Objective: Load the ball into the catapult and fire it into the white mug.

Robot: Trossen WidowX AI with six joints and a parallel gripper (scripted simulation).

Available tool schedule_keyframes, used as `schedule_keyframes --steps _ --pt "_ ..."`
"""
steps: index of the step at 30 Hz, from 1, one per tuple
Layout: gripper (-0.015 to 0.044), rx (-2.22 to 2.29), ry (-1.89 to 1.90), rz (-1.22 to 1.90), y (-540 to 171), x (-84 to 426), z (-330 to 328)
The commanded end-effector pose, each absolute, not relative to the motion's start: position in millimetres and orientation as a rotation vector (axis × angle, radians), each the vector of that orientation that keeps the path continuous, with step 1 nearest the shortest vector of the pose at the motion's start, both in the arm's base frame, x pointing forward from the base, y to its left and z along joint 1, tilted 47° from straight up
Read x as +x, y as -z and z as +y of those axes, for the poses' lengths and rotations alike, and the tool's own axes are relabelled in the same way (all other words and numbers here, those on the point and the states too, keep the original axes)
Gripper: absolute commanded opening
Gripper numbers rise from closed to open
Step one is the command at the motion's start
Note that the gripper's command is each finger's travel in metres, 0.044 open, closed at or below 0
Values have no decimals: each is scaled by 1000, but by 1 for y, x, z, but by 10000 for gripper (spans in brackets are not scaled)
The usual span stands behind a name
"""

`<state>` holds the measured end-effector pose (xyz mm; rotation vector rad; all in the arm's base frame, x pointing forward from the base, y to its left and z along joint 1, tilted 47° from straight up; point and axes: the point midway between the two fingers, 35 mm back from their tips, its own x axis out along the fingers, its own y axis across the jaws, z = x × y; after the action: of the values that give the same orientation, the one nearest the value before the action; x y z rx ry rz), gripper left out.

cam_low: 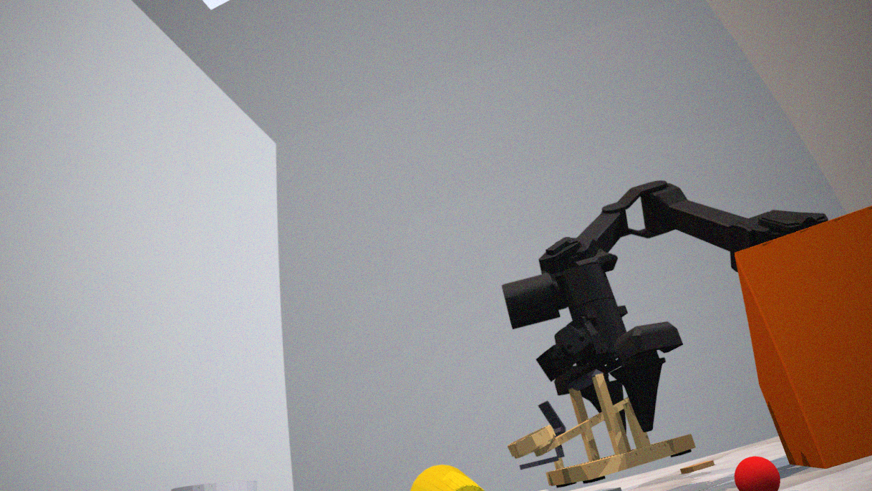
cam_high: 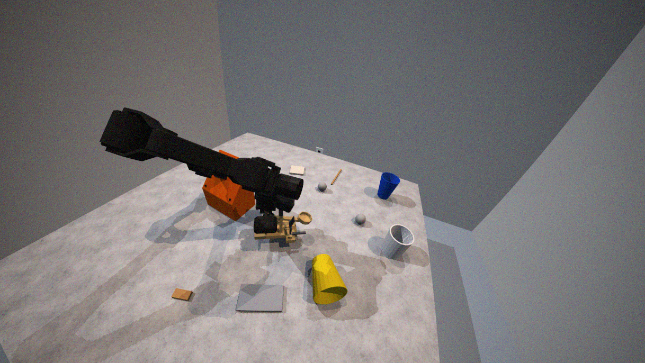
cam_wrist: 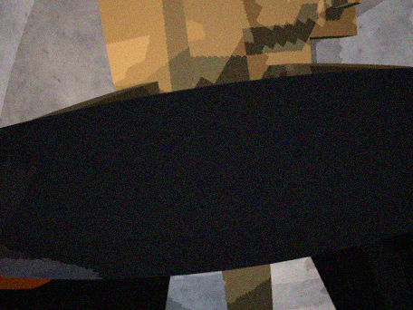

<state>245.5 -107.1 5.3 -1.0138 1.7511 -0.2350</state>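
My gripper [cam_low: 636, 425] points down and is shut on the rear frame of the wooden catapult [cam_high: 263, 235] [cam_low: 622, 462] [cam_wrist: 136, 23]. The catapult's base and feet hang a little above the table in the exterior view. Its dark crossbar [cam_wrist: 204, 172] fills the middle of the wrist view. Its round cup [cam_high: 305, 218] [cam_low: 529, 444] looks empty and points toward the side with the mugs. The red ball [cam_low: 756, 474] lies on the table near the orange block; the arm hides it in the top view. The white mug [cam_high: 393, 245] stands upright near the table's right edge.
A yellow cup [cam_high: 325, 277] [cam_low: 440, 478] lies on its side. A blue cup [cam_high: 387, 185] stands farther back. Two grey balls [cam_high: 322, 185] [cam_high: 360, 219], a stick [cam_high: 336, 177], a grey plate [cam_high: 260, 298] and an orange block [cam_high: 227, 198] [cam_low: 811, 347] are around.
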Motion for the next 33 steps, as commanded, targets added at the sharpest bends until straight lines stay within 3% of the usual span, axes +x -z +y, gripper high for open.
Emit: schedule_keyframes --steps 1,26,33 --pt "0 -1019 226 1736 -13 255 -100" --pt "0 -1601 -553 1853 55 368 -49" --pt "0 -1616 -575 1853 56 376 -49"
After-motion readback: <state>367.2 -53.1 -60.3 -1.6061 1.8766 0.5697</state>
